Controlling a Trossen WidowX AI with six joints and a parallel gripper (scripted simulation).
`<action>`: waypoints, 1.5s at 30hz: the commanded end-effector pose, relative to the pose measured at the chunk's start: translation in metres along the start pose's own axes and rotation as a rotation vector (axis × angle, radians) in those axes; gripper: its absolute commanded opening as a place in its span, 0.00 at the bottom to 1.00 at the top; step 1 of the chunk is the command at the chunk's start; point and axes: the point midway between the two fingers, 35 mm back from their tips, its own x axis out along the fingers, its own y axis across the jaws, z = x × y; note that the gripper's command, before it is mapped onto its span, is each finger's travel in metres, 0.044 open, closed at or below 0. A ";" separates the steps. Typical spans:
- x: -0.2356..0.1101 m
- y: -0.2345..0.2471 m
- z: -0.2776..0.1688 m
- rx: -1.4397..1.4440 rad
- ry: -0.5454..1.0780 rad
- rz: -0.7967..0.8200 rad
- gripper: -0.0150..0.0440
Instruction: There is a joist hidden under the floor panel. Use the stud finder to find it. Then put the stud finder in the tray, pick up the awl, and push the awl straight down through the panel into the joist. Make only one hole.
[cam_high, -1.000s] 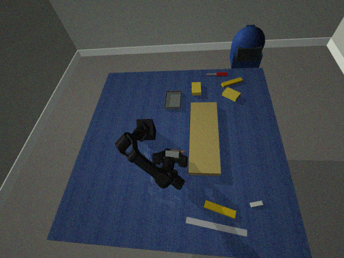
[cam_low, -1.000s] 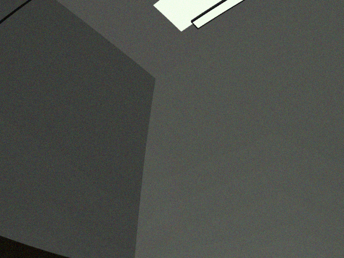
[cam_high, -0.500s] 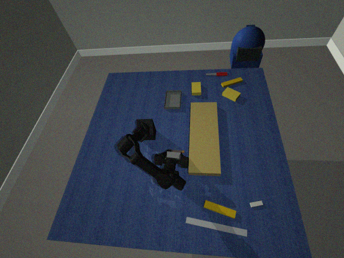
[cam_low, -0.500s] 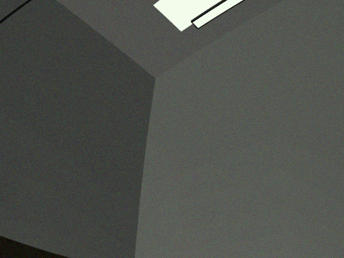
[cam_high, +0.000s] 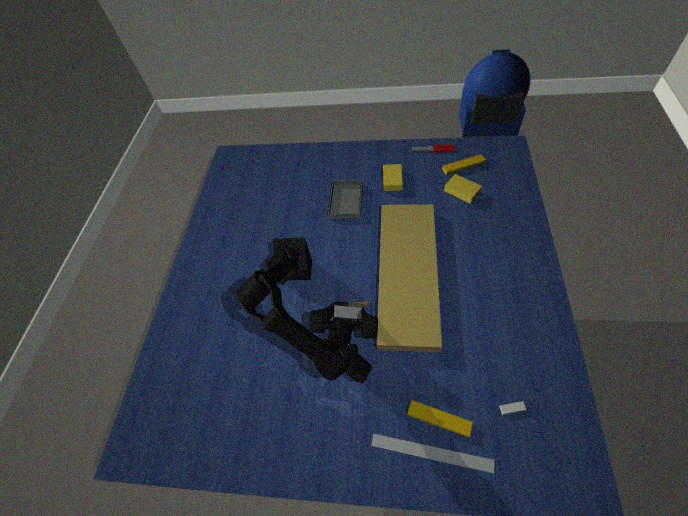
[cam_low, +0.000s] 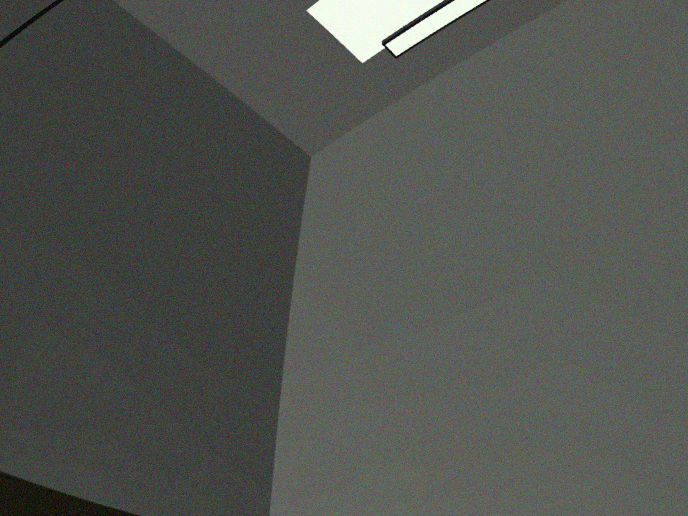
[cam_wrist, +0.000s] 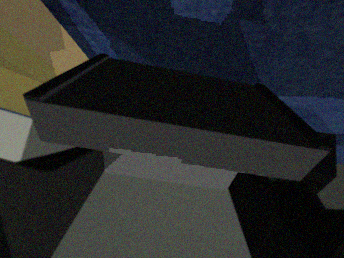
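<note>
My gripper (cam_high: 349, 322) (cam_wrist: 170, 154) is shut on the stud finder, a grey block (cam_high: 347, 312) (cam_wrist: 155, 220) that shows between the black fingers. The gripper is beside the near part of the left long edge of the floor panel (cam_high: 408, 266) (cam_wrist: 25, 45); its height is hard to tell. The tan panel lies lengthwise on the mat. The shallow grey tray (cam_high: 345, 201) is empty, left of the panel's far end. A thin orange piece (cam_high: 362, 303) pokes out behind the gripper, mostly hidden. A red-handled tool (cam_high: 443, 148) lies at the far edge. Which one is the awl is unclear.
The blue mat (cam_high: 222, 422) carries several yellow blocks, three (cam_high: 392, 176) beyond the panel, and a yellow bar (cam_high: 440, 418) near the front. A long white strip (cam_high: 433, 452) and a small white block (cam_high: 512, 407) lie front right. A blue helmet (cam_high: 494, 77) stands behind.
</note>
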 end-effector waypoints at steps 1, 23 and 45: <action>0.002 -0.001 0.001 -0.002 0.004 -0.002 0.25; 0.005 -0.003 0.009 0.002 -0.005 0.002 0.70; 0.002 -0.003 0.014 0.002 -0.005 0.002 0.90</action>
